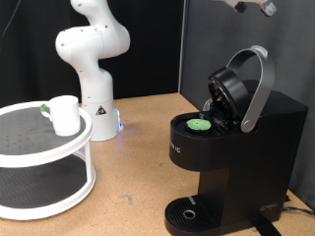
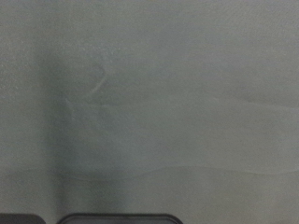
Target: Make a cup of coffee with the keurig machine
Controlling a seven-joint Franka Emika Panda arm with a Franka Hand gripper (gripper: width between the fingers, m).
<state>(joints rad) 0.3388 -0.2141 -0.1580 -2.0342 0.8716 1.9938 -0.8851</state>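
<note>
The keurig machine (image 1: 264, 147) stands at the exterior view's right with its lid and grey arched handle (image 1: 258, 87) raised open. A green-topped pod (image 1: 200, 124) sits in the open chamber. The drip base (image 1: 187, 211) has nothing on it. The white cup (image 1: 65, 114) stands on the top tier of a round white rack (image 1: 44, 157) at the exterior view's left. Only a small part of my gripper (image 1: 252, 5) shows, at the exterior view's top edge high above the machine. The wrist view shows mostly a plain grey surface (image 2: 149, 103), with dark shapes along its bottom edge.
The white arm base (image 1: 94, 59) stands at the back, behind the rack. A small green patch is on the cup's handle. A dark curtain (image 1: 148, 39) hangs behind the wooden table (image 1: 138, 167).
</note>
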